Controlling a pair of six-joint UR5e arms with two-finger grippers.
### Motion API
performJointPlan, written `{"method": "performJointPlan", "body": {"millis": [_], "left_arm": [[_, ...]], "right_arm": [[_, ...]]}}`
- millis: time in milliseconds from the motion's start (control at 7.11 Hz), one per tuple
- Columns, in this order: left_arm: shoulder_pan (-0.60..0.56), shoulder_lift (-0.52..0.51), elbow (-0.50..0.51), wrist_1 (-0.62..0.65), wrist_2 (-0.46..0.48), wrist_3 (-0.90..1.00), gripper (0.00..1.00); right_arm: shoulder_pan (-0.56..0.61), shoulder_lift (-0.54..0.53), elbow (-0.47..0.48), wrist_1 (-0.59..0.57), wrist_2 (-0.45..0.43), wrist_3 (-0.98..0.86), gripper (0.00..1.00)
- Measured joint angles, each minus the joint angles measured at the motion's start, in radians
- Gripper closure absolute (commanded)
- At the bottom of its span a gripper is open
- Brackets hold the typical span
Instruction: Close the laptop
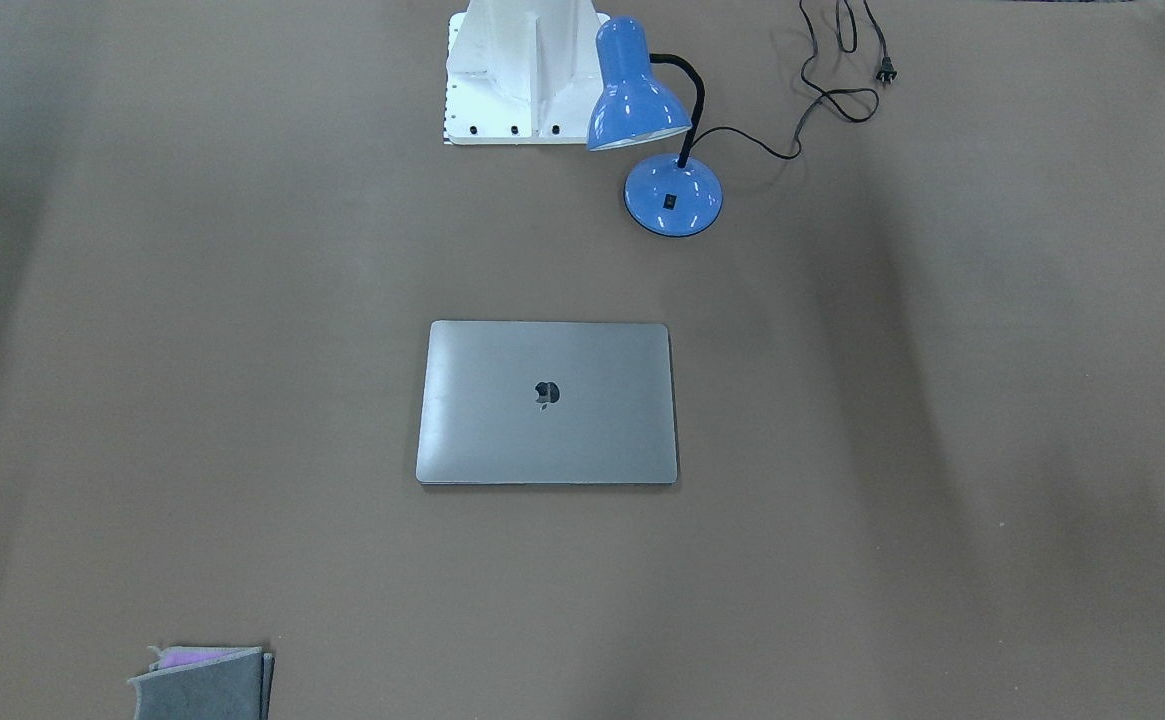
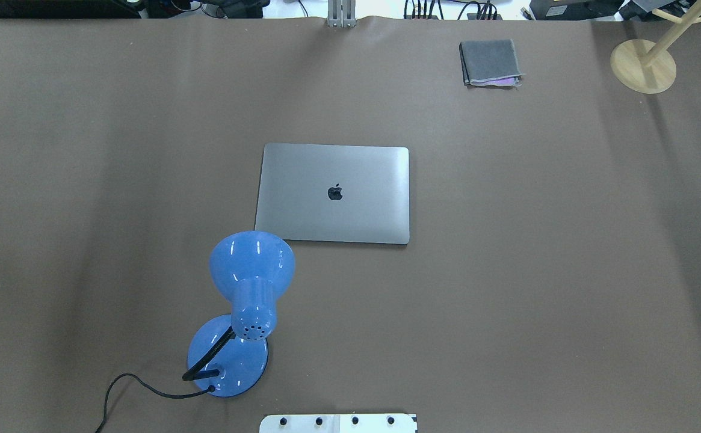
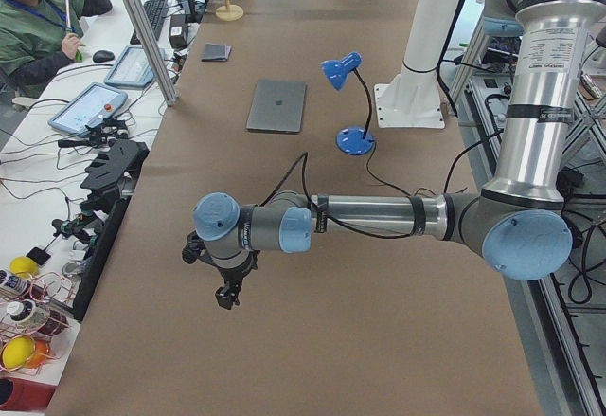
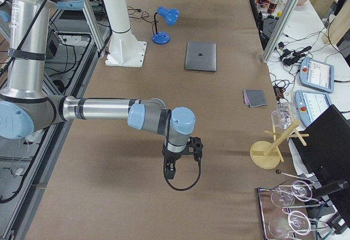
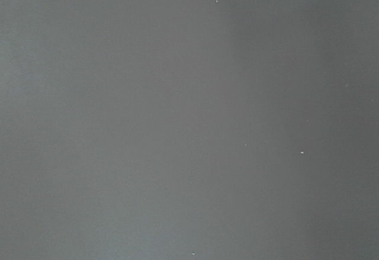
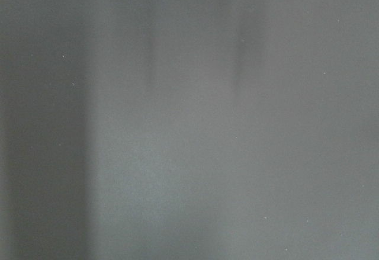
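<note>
The space-grey laptop (image 2: 333, 193) lies shut and flat in the middle of the brown table, lid up, its dark apple logo showing; it also shows in the front-facing view (image 1: 547, 402) and in both side views (image 3: 276, 105) (image 4: 200, 56). My left gripper (image 3: 225, 295) hangs over the table's left end, far from the laptop. My right gripper (image 4: 169, 173) hangs over the table's right end, also far from it. Both show only in the side views, so I cannot tell whether they are open or shut. The wrist views show only bare table.
A blue desk lamp (image 2: 248, 297) stands near the laptop's near left corner, its black cord (image 1: 822, 95) trailing toward the table's near edge. A grey felt pouch (image 2: 490, 62) lies at the far right. A wooden stand (image 2: 644, 65) is at the far right corner.
</note>
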Motion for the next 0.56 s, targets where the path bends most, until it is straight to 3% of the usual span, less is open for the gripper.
{"method": "performJointPlan", "body": {"millis": [562], "left_arm": [[-0.003, 0.041, -0.074, 0.033, -0.001, 0.004, 0.01]], "right_arm": [[0.000, 0.000, 0.006, 0.002, 0.007, -0.004, 0.00]]}}
